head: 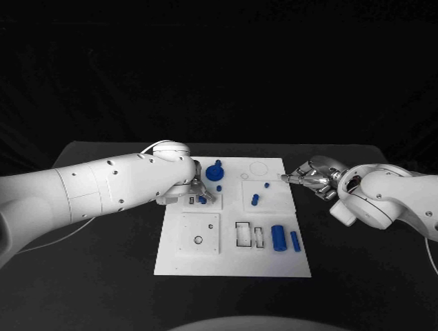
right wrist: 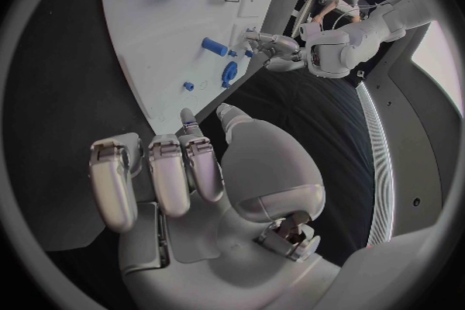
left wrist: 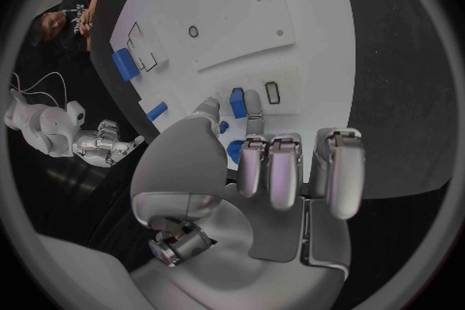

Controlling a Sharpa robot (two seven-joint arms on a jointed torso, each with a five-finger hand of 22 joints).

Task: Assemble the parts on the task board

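Observation:
The white task board [head: 234, 256] lies mid-table. My left hand [head: 191, 190] hovers over its far left part, beside a blue knob-shaped part [head: 214, 171]. In the left wrist view my left hand [left wrist: 281, 163] has thumb and one finger on either side of a small blue part [left wrist: 237, 102] standing next to a slot; whether they pinch it is unclear. Another blue part [left wrist: 235, 151] shows under the fingers. My right hand [head: 313, 178] sits at the board's far right edge holding nothing, fingers [right wrist: 165, 170] side by side, thumb apart.
Two blue cylinders [head: 279, 238] [head: 295, 241] lie near the board's right front, beside empty rectangular slots [head: 243, 234]. A short blue peg [head: 254, 200] and a tiny blue piece [head: 266, 184] sit mid-board. A square plate with a round hole [head: 198, 240] occupies the left front. Black table surrounds the board.

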